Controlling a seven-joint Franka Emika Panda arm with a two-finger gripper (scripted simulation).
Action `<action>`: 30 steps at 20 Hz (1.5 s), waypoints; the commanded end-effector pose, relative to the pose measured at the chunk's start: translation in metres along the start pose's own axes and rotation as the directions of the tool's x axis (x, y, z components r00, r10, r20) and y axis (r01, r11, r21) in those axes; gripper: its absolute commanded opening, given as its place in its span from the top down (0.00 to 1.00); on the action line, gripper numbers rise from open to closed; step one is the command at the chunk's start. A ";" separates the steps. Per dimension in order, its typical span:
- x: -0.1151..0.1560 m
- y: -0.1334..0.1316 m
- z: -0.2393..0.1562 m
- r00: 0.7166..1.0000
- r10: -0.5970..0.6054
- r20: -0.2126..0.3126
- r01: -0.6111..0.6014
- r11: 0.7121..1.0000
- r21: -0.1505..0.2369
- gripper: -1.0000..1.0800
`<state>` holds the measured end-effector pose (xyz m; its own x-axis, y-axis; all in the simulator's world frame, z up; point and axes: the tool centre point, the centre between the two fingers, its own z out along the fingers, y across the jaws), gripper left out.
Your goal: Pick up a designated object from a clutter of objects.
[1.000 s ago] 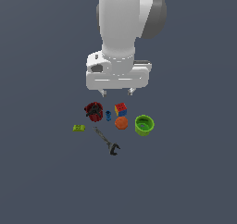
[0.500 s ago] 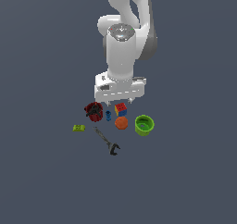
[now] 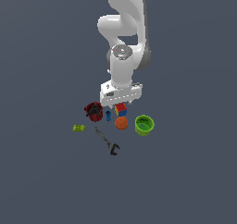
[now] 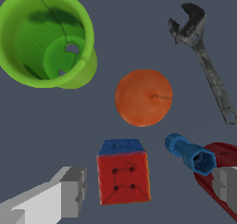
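Red-and-blue cube (image 4: pixel 123 172), orange ball (image 4: pixel 143 97), green cup (image 4: pixel 45 36), dark wrench (image 4: pixel 203 59).

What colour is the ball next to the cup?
The ball is orange. It shows best in the wrist view, lying beside the green cup.

I see simulator scene, not real room: flat, featureless dark grey floor (image 3: pixel 41 181), no walls or furniture. White arm (image 3: pixel 122 42) and small props look rendered, with smooth shading and plain textures.
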<state>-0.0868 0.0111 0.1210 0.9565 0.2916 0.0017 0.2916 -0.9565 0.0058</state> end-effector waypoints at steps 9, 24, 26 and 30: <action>-0.032 -0.013 0.035 0.999 -0.053 0.001 0.053 0.999 0.005 0.04; -0.035 -0.014 0.058 0.998 -0.057 0.002 0.057 0.998 0.006 0.04; -0.035 -0.014 0.067 0.998 -0.057 0.002 0.057 0.998 0.006 0.04; -0.035 -0.015 0.081 0.998 -0.057 0.002 0.057 0.998 0.006 0.04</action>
<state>-0.1246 0.0143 0.0450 0.9384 0.3457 -0.0008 0.3457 -0.9384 -0.0005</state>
